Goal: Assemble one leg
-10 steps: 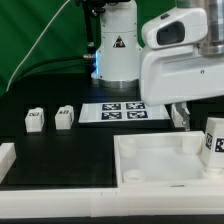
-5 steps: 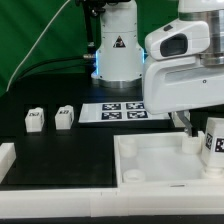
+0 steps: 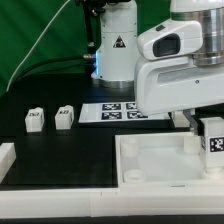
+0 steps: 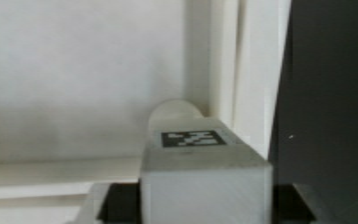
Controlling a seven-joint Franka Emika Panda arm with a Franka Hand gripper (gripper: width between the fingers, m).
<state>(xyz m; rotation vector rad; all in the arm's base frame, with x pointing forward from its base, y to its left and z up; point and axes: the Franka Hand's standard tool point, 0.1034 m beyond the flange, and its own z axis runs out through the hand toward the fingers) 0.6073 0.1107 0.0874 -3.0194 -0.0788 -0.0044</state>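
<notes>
The jaws look closed on the small white stubby plastic leg [image 3: 212,138], which fills the gap between them in the wrist view. The leg is upright, long axis vertical, at the exterior view's right corner of the large white square tray-like part [image 3: 121,150]. Whether it touches there I cannot tell. Three spare legs [image 3: 34,120] stand on the black tabletop [image 3: 70,150], two of them close together at the left, nothing between.

I see a white leg [image 3: 208,128] with a black-and-white patterned tag [image 4: 195,138], a white tray [image 3: 150,160], a black table [image 3: 60,150].
</notes>
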